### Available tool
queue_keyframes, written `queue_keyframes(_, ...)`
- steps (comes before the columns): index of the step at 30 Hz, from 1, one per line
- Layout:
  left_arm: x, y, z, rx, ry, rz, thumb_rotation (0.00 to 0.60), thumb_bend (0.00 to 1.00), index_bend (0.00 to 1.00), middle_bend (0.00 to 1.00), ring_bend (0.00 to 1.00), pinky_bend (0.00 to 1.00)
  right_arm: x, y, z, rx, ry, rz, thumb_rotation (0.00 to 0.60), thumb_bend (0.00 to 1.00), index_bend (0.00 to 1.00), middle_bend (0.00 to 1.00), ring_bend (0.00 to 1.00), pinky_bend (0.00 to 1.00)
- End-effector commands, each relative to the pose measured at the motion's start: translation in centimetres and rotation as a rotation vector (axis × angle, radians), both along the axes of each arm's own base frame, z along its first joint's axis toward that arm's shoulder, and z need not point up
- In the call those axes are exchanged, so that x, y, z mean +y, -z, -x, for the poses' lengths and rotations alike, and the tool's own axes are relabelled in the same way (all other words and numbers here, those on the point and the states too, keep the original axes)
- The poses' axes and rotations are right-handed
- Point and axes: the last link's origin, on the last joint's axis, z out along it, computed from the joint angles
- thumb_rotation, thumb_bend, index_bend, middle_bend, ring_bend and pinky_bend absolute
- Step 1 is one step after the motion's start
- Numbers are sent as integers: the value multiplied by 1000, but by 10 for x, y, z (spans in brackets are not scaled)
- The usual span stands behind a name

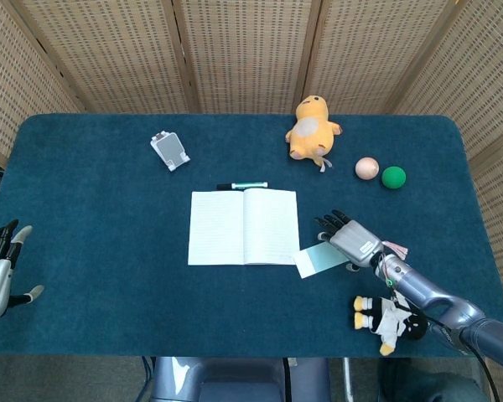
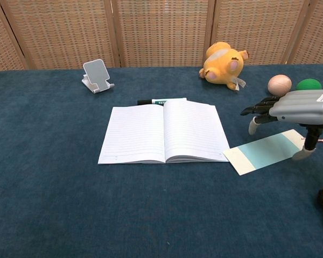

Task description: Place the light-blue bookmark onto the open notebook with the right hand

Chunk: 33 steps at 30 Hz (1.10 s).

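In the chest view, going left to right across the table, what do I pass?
Phone stand → pen and open notebook → yellow plush toy → light-blue bookmark → peach ball → green ball, with the right hand above the bookmark's right end.

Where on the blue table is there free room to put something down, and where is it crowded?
The blue cloth table is bare left of the open white lined notebook, below the small grey phone stand. The front strip under the notebook is bare too. It is crowded on the right: light-blue paper bookmark, right hand, small black-and-white doll.
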Motion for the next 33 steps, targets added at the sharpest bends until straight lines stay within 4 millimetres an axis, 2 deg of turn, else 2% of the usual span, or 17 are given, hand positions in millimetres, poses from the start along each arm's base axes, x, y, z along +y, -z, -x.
queue_keyframes(1,0,0,0,-1,1,1,600,0,0,0,0,0,0,3,1,14,-14,-1,600,28,230,0,0,0)
queue_keyframes(23,2,1,0,2,-5,7,600,0,0,0,0,0,-7,15,3,59,-3,-4,600,28,247,0,0,0)
queue_keyframes(29,2,2,0,1,-5,9,600,0,0,0,0,0,-6,19,3,60,-1,-10,600,28,280,0,0,0)
queue_keyframes(33,2,1,0,-2,-5,9,600,0,0,0,0,0,-6,20,5,58,-1,-10,600,35,351,0,0,0)
